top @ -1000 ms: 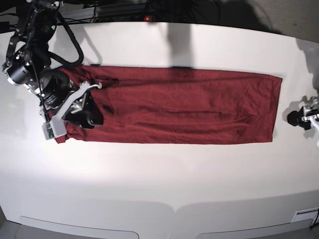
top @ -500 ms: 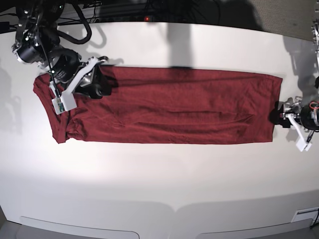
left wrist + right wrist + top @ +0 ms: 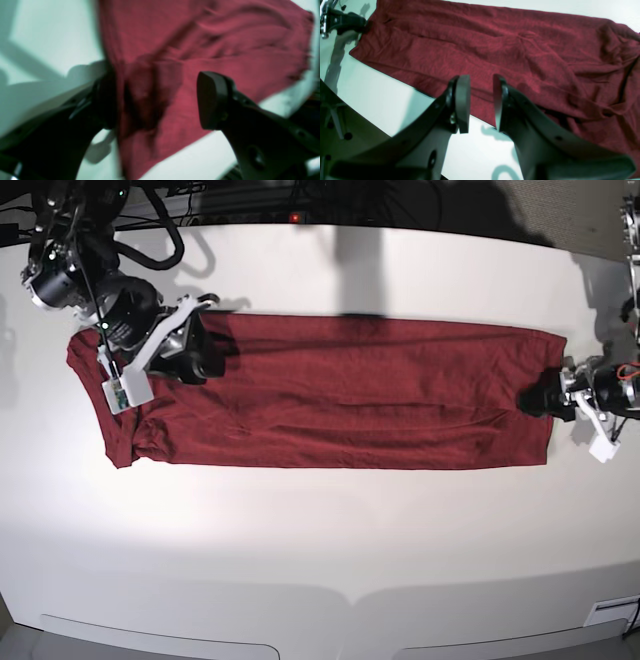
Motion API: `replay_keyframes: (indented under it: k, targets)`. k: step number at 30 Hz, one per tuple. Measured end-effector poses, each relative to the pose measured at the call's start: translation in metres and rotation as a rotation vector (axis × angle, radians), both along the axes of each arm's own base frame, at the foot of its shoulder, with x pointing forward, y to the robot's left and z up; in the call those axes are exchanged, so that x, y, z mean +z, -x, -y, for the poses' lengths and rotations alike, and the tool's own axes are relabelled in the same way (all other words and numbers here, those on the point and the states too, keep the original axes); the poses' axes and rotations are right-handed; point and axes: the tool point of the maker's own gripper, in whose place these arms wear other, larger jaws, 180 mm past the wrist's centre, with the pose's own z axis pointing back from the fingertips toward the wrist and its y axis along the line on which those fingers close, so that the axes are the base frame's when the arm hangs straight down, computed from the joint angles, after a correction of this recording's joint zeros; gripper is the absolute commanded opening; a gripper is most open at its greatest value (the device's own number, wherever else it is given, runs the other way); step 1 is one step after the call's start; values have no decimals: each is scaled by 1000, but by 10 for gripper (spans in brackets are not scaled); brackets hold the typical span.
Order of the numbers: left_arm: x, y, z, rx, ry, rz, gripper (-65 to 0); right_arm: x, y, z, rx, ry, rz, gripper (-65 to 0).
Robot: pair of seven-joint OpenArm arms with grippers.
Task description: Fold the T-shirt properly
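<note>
The maroon T-shirt (image 3: pixel 350 395) lies flat on the white table as a long strip folded lengthwise, with a rumpled left end. My right gripper (image 3: pixel 205 355) hovers over its top left part. In the right wrist view the jaws (image 3: pixel 481 102) stand a narrow gap apart and hold nothing, with the shirt (image 3: pixel 495 45) below. My left gripper (image 3: pixel 535 400) is at the shirt's right edge. In the blurred left wrist view it (image 3: pixel 157 100) is open and straddles the edge of the shirt (image 3: pixel 200 37), one finger (image 3: pixel 105 100) on the table side and the other over the cloth.
The white table (image 3: pixel 320 560) has bare surface in front of the shirt. Dark cables and equipment (image 3: pixel 300 200) run along the back edge. My left gripper also shows in the right wrist view (image 3: pixel 342 22).
My right gripper moved a little over the shirt's top left part, and the shirt's left end now lies spread out. My left gripper moved left onto the shirt's right edge.
</note>
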Motion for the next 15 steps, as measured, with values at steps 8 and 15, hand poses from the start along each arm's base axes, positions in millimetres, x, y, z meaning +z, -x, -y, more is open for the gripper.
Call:
replay_keyframes:
  k: [8, 15]
  targets:
    - [2, 0, 18, 1, 72, 11, -195, 3, 0, -1, 3, 3, 9, -483]
    - [3, 0, 19, 5, 82, 12, -195, 3, -1, -1, 3, 3, 10, -483]
